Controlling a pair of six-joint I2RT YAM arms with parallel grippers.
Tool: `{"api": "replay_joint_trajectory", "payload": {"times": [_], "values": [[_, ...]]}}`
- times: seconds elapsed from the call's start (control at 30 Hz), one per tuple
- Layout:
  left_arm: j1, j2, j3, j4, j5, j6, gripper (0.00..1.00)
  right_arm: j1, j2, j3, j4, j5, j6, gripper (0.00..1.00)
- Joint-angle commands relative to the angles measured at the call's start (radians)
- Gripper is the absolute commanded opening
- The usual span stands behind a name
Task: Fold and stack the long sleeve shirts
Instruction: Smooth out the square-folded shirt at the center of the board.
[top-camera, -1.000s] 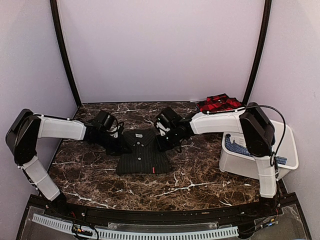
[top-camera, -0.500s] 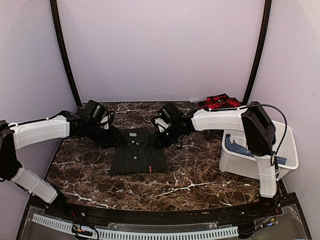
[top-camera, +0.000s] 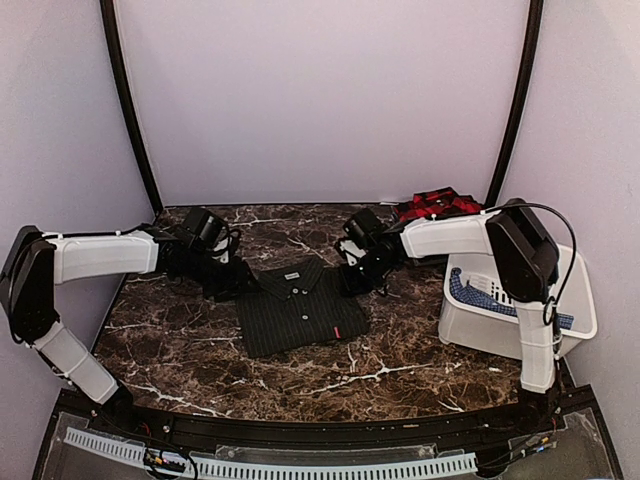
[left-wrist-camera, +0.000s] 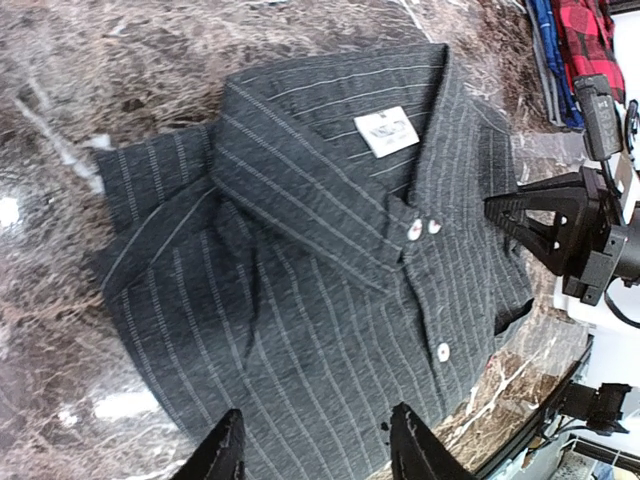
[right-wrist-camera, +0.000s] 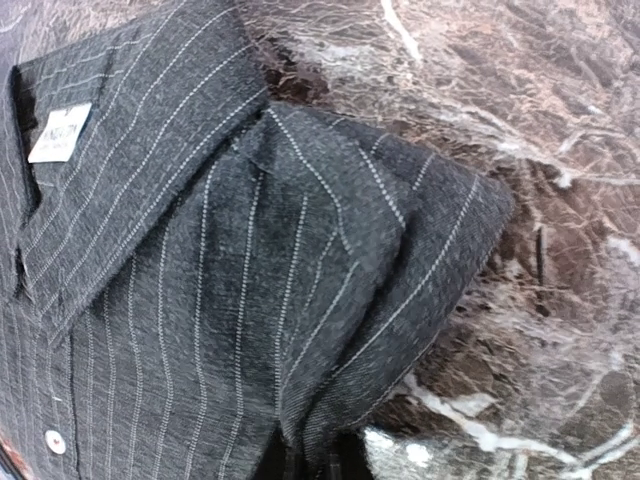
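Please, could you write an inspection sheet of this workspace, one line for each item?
Surface: dark marble table with white veins.
Job's things: charcoal pinstripe shirt folded, lying mid-table, slightly askew; red plaid shirt folded on a stack at the far right corner.
Clutter: white bin on the right, holding blue cloth.
Grippers: left gripper open over the charcoal shirt; right gripper shut on its shoulder fold.
Cables: black cable loops over the right arm's elbow.
Surroundings: pale walls; nothing else seen.

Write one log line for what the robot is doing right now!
dark charcoal pinstriped cloth shirt: folded, on brown marble table | left pincer: open over it | right pincer: shut on its shoulder
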Motion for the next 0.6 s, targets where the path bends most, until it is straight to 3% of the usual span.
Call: {"api": "replay_joint_trajectory", "payload": {"times": [0.0, 0.1, 0.17, 0.3, 0.57], "values": [[0.000, 0.023, 0.030, 0.072, 0.062, -0.017, 0.46, 0.008, -0.068, 0.013, -0.040, 0.085, -0.018, 0.17], [0.000, 0.031, 0.026, 0.078, 0.050, -0.023, 0.45, 0.008, -0.097, 0.019, -0.069, 0.145, -0.019, 0.34], [0.000, 0.033, 0.024, 0.087, 0.044, -0.029, 0.44, 0.011, -0.119, 0.021, -0.081, 0.194, -0.018, 0.37], [0.001, 0.049, 0.032, 0.120, 0.059, -0.039, 0.41, 0.031, -0.144, 0.034, -0.076, 0.211, -0.015, 0.36], [-0.007, 0.131, 0.075, 0.192, 0.123, -0.063, 0.36, 0.076, -0.080, 0.057, -0.050, 0.085, 0.002, 0.26]]}}
